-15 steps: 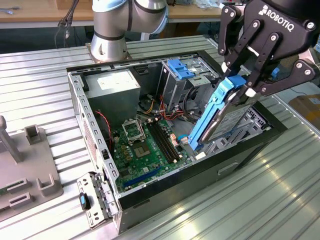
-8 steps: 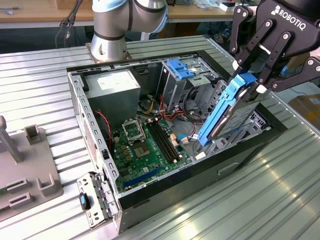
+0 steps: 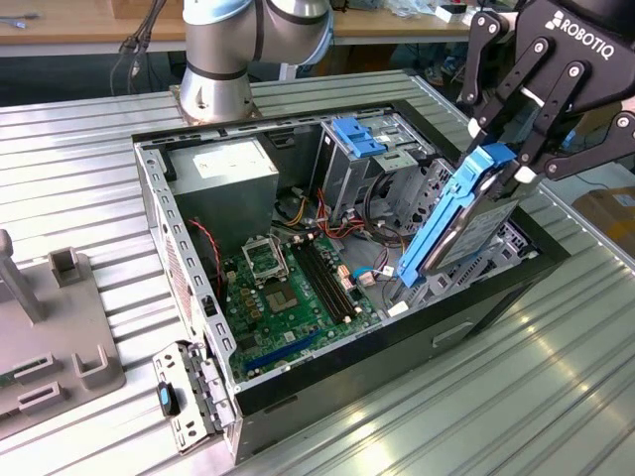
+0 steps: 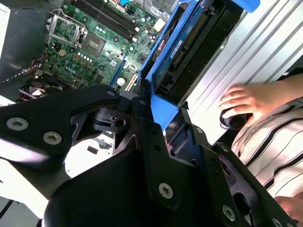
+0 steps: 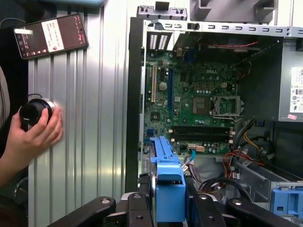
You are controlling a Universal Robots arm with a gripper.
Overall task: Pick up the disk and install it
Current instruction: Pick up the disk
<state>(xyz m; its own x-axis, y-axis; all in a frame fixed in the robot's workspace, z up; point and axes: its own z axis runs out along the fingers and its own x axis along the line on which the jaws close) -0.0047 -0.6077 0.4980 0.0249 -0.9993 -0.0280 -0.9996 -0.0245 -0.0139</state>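
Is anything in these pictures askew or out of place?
The disk hangs tilted in the gripper over the open computer case, not in a bay. A person's hand is on the table beside it.

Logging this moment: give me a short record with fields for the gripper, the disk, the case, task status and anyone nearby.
gripper: gripper shut on the disk's upper end
disk: disk held tilted, its lower end reaching down into the case at the exterior view's right
case: computer case lies open, motherboard exposed
drive cage: blue latch piece on top
status: disk lifted, not yet seated
person: hand resting on a round black object beside the case; phone lies close by
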